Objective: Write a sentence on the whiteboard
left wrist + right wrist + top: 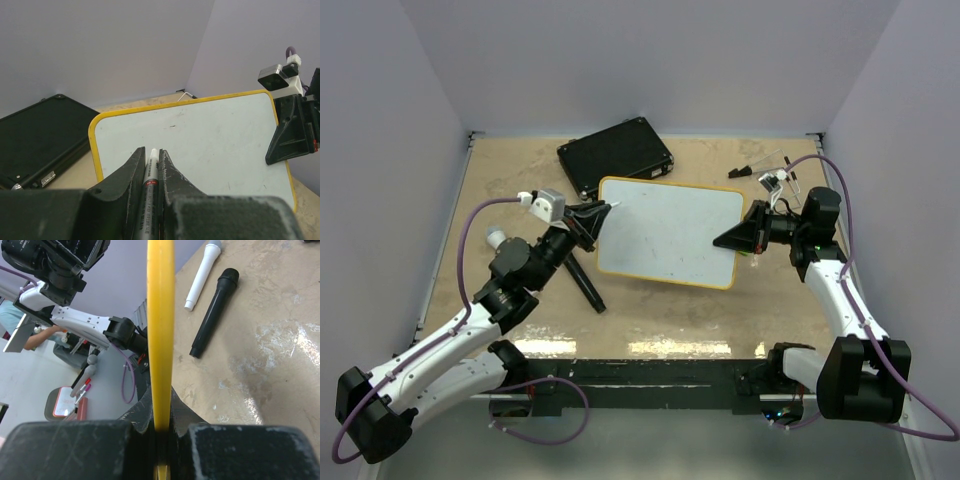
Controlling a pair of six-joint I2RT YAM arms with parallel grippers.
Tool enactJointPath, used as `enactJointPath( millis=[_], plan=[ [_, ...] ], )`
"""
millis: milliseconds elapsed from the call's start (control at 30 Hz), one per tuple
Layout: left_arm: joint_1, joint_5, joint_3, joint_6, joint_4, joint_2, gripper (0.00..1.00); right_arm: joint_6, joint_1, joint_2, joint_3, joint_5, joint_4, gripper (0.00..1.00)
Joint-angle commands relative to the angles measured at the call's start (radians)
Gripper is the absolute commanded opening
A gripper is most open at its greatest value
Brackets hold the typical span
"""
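The whiteboard [670, 238], white with a yellow rim, is held up above the middle of the table. My left gripper [600, 215] [152, 151] is shut on a grey marker [150, 181]. The marker's white tip pokes out between the fingers over the board's [210, 135] left part. Whether the tip touches the face I cannot tell. My right gripper [735, 240] [161, 401] is shut on the board's right edge, and its yellow rim [160, 315] runs edge-on between the fingers. The sentence is not in view: the white face shows only a few faint specks.
A black case [616, 155] [35, 140] lies just behind the board's far left corner. A black cylinder [585, 284] [215, 310] and a white one [202, 272] lie on the table left of the board. Small loose items [741, 170] sit at the back right.
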Motion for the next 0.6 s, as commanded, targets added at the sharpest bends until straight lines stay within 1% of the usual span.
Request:
enactJointPath(
  millis=[0, 400, 567],
  plan=[
    [0.004, 0.007, 0.045, 0.046, -0.001, 0.001, 0.0, -0.007, 0.005, -0.018, 0.044, -0.043, 0.03, 0.0],
    [0.003, 0.016, 0.054, 0.066, -0.021, -0.007, 0.0, -0.007, 0.005, -0.015, 0.045, -0.038, 0.03, 0.0],
    [0.004, -0.006, 0.071, 0.091, -0.045, -0.021, 0.0, -0.007, 0.005, -0.012, 0.05, -0.035, 0.028, 0.0]
  ],
)
